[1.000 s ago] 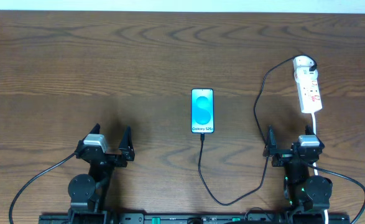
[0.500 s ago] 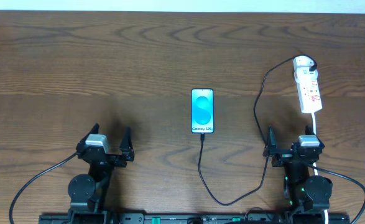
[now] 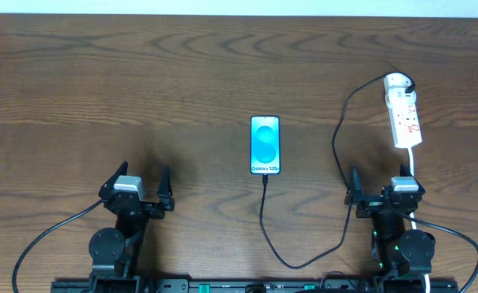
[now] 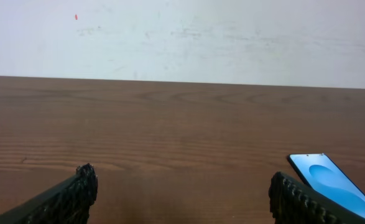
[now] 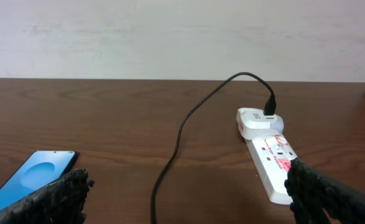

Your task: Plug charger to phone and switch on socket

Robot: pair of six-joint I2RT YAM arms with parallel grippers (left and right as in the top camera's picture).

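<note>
The phone point(image 3: 265, 145) is a slim rectangle with a light blue screen, blue round shapes and small text at its near end. It lies flat at the middle of the table point(image 3: 141, 81), long axis running straight away from the robot, text end nearest. The thin black charger point(image 3: 334, 146) leaves a rounded white plug point(image 3: 396, 81) at the far end of the socket point(image 3: 406, 120), curves down past the right arm, loops and rises to meet the phone's near edge; whether its tip is seated there I cannot tell. The socket, white with red markings, lies far right, lengthwise and slightly tilted, a white cord point(image 3: 412, 163) trailing from its near end.

The left gripper point(image 4: 182, 190) and right gripper point(image 5: 185, 186) both gape wide with nothing in them, near the front edge.

The table is dark wood grain; a pale wall point(image 4: 182, 37) stands behind.
</note>
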